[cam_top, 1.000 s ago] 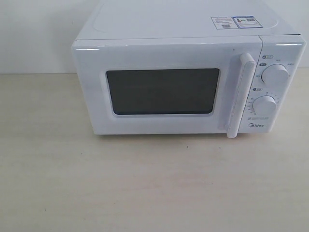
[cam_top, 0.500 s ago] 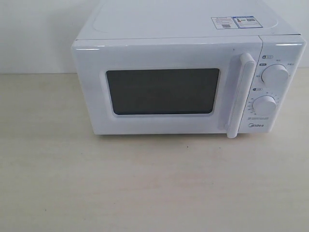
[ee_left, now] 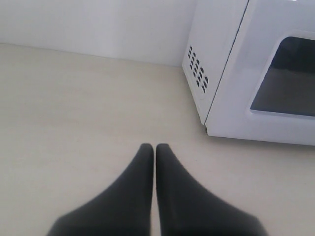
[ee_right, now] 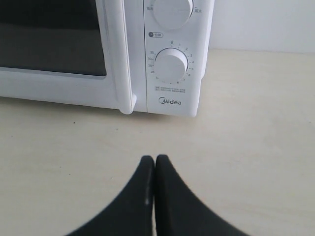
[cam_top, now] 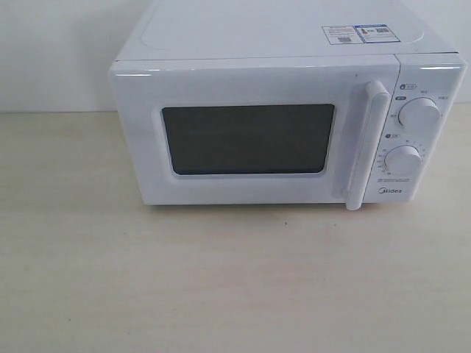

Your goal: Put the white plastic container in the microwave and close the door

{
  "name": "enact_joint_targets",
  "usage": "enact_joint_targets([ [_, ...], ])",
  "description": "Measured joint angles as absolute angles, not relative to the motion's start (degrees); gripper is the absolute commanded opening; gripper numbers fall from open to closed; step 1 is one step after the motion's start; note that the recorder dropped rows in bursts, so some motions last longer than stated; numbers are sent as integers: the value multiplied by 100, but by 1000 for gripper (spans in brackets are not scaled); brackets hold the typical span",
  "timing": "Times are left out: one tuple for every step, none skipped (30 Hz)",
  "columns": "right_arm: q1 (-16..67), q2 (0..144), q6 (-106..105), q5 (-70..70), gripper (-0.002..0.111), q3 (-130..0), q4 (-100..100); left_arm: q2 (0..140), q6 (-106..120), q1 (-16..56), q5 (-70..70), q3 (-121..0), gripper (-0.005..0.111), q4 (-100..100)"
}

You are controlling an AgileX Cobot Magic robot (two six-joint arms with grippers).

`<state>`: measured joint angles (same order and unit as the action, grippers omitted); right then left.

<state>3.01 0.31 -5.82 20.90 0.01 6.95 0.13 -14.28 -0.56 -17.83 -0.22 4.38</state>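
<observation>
The microwave [cam_top: 257,118] is seen standing on the pale tabletop [cam_top: 221,279], against a white wall. Its door [cam_top: 250,187] is shut flush with the body, and the dark window [cam_top: 249,138] gives no sight of the inside. The white plastic container is not seen in any view, so whether it lies behind that window cannot be told.

A vertical white bar handle [cam_top: 366,145] is fixed at the door's right edge, just beside the control panel. Two round white dials are set on that panel, the upper dial [cam_top: 420,115] above the lower dial [cam_top: 404,162]. The lower one is ringed by a scale of small numerals. Below it the brand name "Midea" [ee_right: 169,102] is printed in grey. Two stickers [cam_top: 356,34] are stuck on the top near the right rear corner; their print is too small to be read. Rows of vent holes [ee_left: 197,69] are cut in the left side wall.

The left hand [ee_left: 153,147] is held over bare tabletop near the microwave's front left corner, its fingers pressed together with nothing between them. The right hand [ee_right: 154,158] is held before the control panel, likewise closed on nothing.
</observation>
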Motion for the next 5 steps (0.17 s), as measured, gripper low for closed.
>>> enact_joint_targets([
  [301, 31, -582, 2090, 0, 1, 695, 13, -1428, -56, -1783, -22, 4, 438],
  [301, 31, -582, 2090, 0, 1, 695, 13, -1428, -56, -1783, -22, 4, 438],
  [301, 31, -582, 2090, 0, 1, 695, 13, -1428, -56, -1783, -22, 4, 438],
  [301, 31, -593, 2090, 0, 1, 695, 13, -1428, -56, -1783, -22, 4, 438],
  [301, 31, -593, 2090, 0, 1, 695, 13, -1428, -56, -1783, -22, 4, 438],
])
